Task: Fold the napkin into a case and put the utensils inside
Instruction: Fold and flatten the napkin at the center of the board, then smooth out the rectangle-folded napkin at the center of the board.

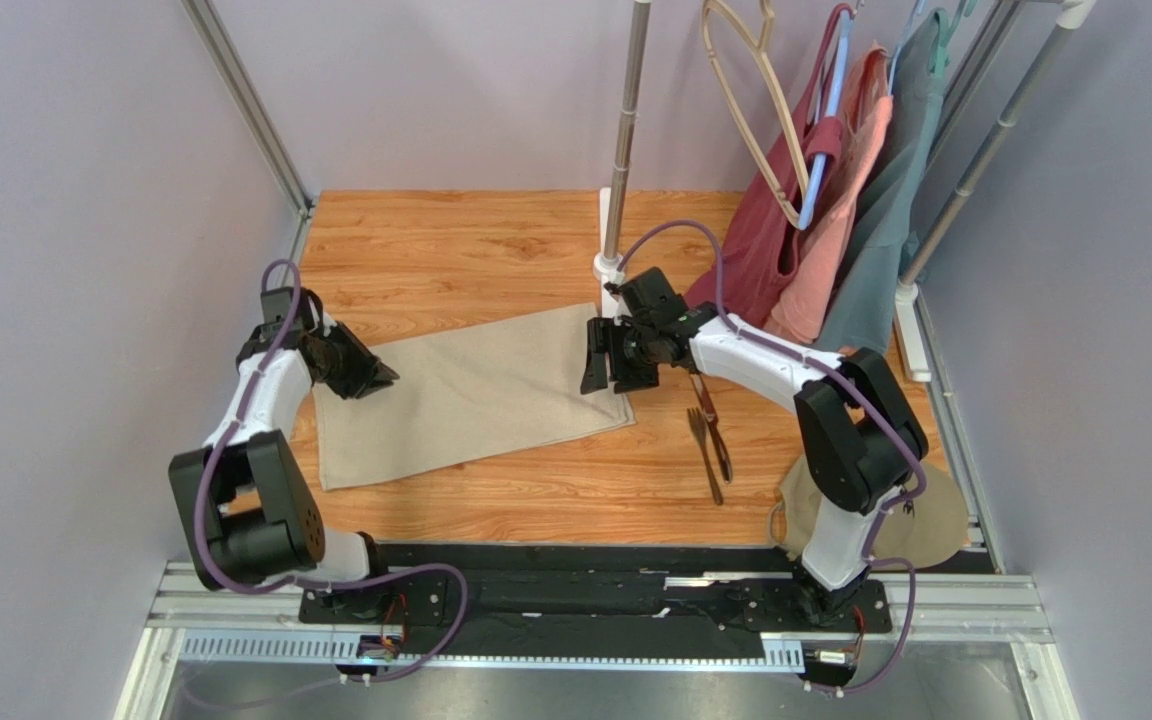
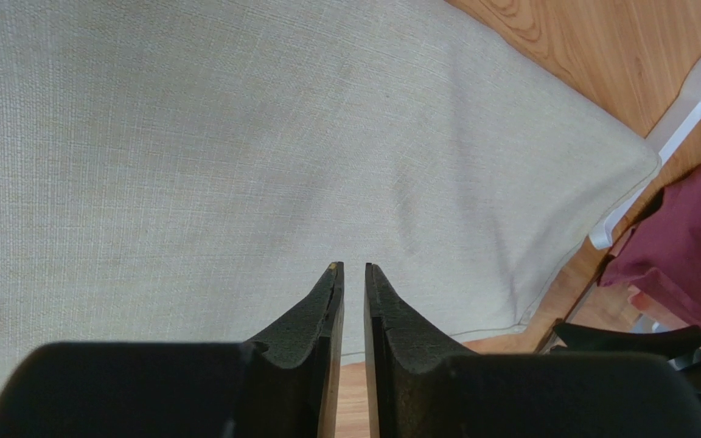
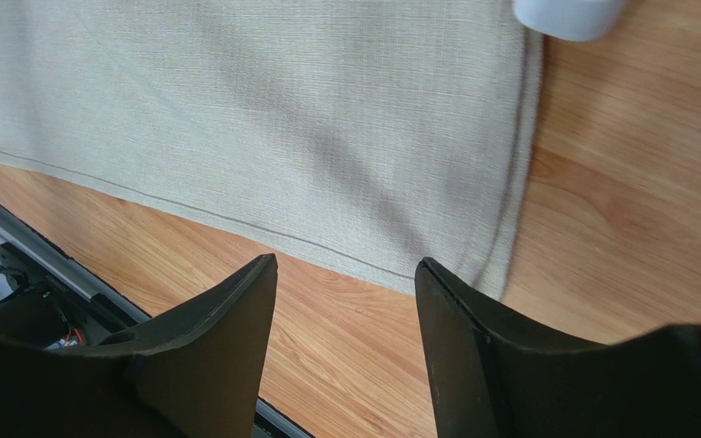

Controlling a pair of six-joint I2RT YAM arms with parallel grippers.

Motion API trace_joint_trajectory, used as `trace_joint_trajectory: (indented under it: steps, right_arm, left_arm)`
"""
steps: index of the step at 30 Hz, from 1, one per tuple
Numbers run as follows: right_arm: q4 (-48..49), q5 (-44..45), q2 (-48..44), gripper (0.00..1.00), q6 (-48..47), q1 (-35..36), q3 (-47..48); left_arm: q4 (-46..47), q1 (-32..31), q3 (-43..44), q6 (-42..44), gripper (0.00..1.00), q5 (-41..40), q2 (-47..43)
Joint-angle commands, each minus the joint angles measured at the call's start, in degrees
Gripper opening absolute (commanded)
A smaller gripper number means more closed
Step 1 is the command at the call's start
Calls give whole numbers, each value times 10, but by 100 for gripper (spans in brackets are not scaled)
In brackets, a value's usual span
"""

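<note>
Napkin [image 1: 470, 393] lies flat on the table [image 1: 432, 240], stretched between both grippers. The left gripper [image 2: 351, 267] hangs over its left end, jaws barely parted with a thin empty slit, gripping nothing. The right gripper [image 3: 345, 265] hangs over its right edge, spread wide and empty. Utensils [image 1: 710, 435] lie just right of it, off the cloth.
</note>
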Motion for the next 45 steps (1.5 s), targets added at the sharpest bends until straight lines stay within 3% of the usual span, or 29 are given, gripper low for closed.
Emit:
trace_joint_trajectory:
  steps: [1,9,14,19,23,28,39,42,45]
  right_arm:
    - [41,-21,22,54,21,15,36]
    - [89,-31,55,31,10,12,41]
    - [126,-47,99,29,16,13,110]
    - [136,-37,174,38,14,6,210]
    - [135,-42,259,40,24,-16,315]
    - [133,-49,326,41,16,-40,379]
    - [106,-6,395,47,-47,-55,440]
    - [87,10,396,55,-56,-56,472]
    - [64,-22,381,57,-41,-54,501]
  left_arm:
    - [21,28,12,8,21,38,10]
    - [-3,84,34,42,16,-3,67]
    - [-18,98,88,51,12,-36,140]
    - [-51,113,156,65,11,-85,196]
    - [-76,114,199,78,11,-120,241]
    - [-81,120,212,77,12,-146,250]
    - [-143,138,312,85,13,-200,335]
    - [-138,139,316,95,13,-201,329]
    - [-125,135,298,104,16,-192,289]
